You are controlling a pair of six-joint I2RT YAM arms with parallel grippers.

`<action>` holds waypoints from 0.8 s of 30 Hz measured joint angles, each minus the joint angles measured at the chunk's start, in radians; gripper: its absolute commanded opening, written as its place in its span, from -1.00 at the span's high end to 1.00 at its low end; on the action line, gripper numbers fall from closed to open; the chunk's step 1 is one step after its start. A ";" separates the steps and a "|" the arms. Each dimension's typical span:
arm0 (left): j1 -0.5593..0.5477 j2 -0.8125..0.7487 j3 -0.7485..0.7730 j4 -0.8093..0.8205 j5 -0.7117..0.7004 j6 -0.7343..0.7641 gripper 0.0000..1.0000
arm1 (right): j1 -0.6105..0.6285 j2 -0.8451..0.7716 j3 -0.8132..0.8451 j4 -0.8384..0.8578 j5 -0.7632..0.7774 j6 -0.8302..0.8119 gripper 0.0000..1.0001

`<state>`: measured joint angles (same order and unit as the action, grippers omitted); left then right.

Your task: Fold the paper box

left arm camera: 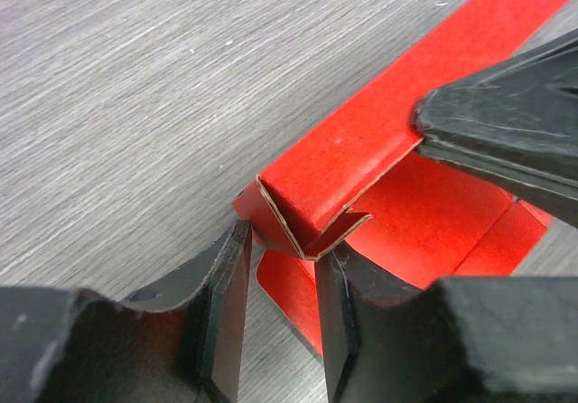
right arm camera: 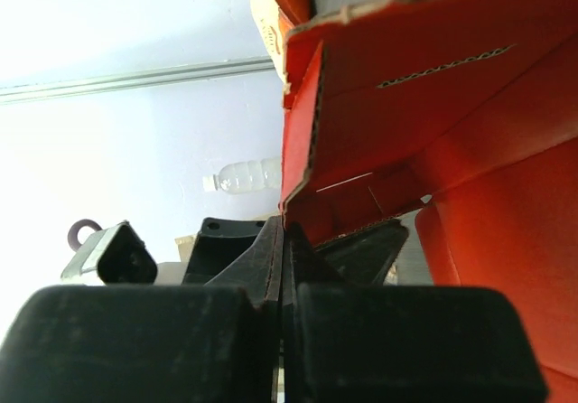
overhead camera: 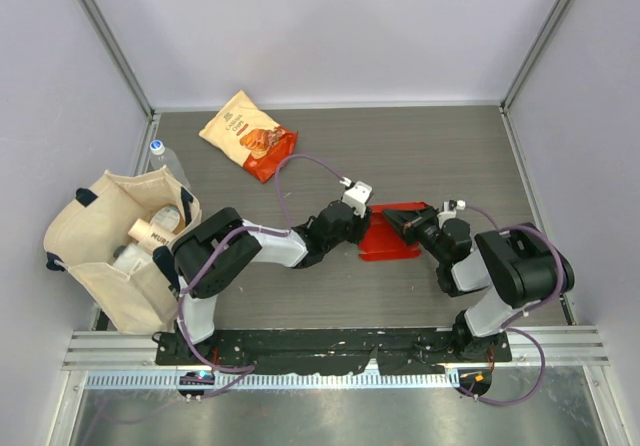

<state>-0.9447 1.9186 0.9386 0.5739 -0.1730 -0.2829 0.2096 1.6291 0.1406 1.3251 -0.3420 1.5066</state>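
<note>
The red paper box [overhead camera: 392, 238] lies partly folded on the wooden table between the two arms. My right gripper [overhead camera: 408, 222] is shut on a raised wall of the box [right arm camera: 433, 114], and the card's edge runs into the pinched fingertips [right arm camera: 284, 227]. In the left wrist view the same black fingers [left arm camera: 506, 123] clamp the upper edge of the box [left arm camera: 424, 213]. My left gripper [left arm camera: 282, 245] stands at the box's left end [overhead camera: 358, 222]. Its jaws are apart, and the tips straddle a folded corner flap [left arm camera: 312, 231].
An orange-and-cream snack bag [overhead camera: 248, 134] lies at the back of the table. A clear plastic bottle [overhead camera: 165, 161] stands at the left edge beside a cream tote bag [overhead camera: 120, 251] holding several items. Aluminium frame posts and white walls enclose the table.
</note>
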 measured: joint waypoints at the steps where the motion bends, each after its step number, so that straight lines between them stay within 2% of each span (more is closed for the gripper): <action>1: -0.006 0.006 0.004 0.000 -0.020 0.006 0.29 | 0.007 -0.031 -0.001 -0.025 0.009 0.000 0.99; 9: -0.036 0.048 0.039 0.018 -0.156 0.034 0.32 | 0.031 -0.266 0.009 -0.276 0.082 -0.032 0.99; 12: -0.039 0.052 0.040 0.018 -0.178 0.039 0.26 | 0.031 -0.262 0.019 -0.324 0.094 -0.035 0.99; 17: -0.039 0.052 0.040 0.018 -0.177 0.059 0.12 | 0.031 -0.185 0.026 -0.312 0.098 -0.026 0.99; 24: -0.032 0.056 0.040 0.056 -0.175 0.082 0.08 | 0.031 -0.149 0.048 -0.295 0.098 -0.011 0.99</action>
<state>-0.9764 1.9747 0.9787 0.6300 -0.3481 -0.2005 0.2401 1.4803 0.1890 1.0298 -0.2440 1.4956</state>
